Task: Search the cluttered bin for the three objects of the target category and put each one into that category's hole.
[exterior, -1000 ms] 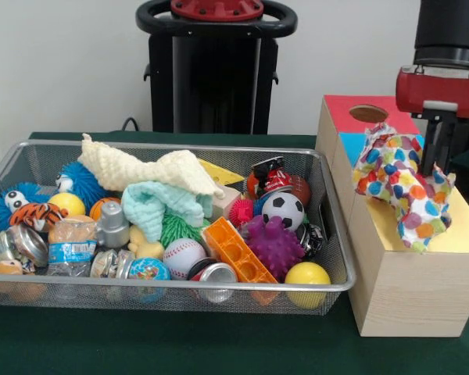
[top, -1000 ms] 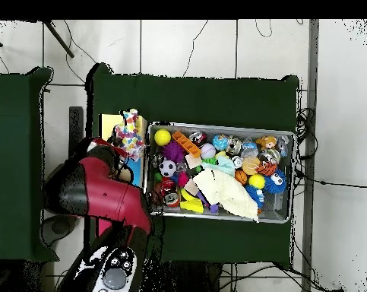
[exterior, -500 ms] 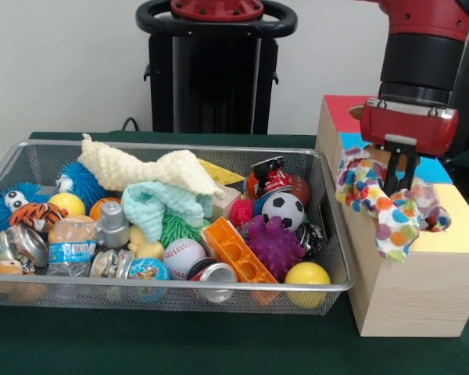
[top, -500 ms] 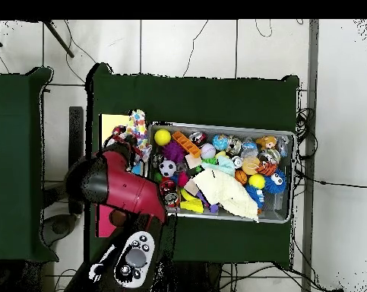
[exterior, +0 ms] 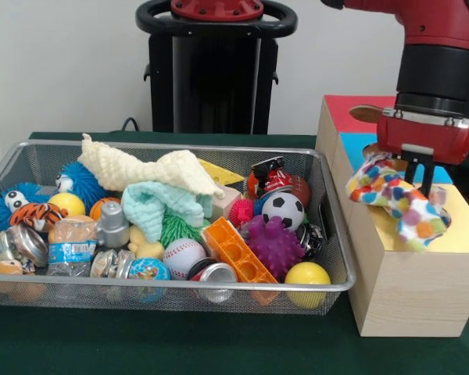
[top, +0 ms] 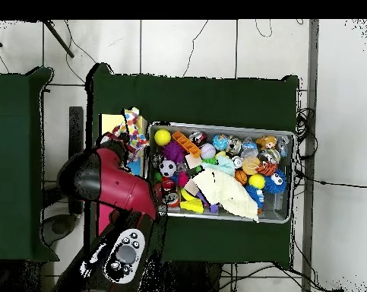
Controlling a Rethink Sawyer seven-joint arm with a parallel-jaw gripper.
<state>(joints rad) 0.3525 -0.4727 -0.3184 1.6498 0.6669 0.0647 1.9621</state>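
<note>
Gripper (exterior: 419, 173) clenched on a polka-dot cloth (exterior: 399, 201), which hangs over the yellow section of the wooden sorting box (exterior: 410, 293), at 3 o'clock in the front view. Fabric drapes from the fingers toward the box's near edge. Wire bin (exterior: 180, 295) sits just beside the box at 9 o'clock, full of clutter: a cream knitted cloth (exterior: 144, 169), a mint cloth (exterior: 158, 205), a soccer ball (exterior: 283, 209), a purple spiky ball (exterior: 274, 247) and a yellow ball (exterior: 307, 275).
</note>
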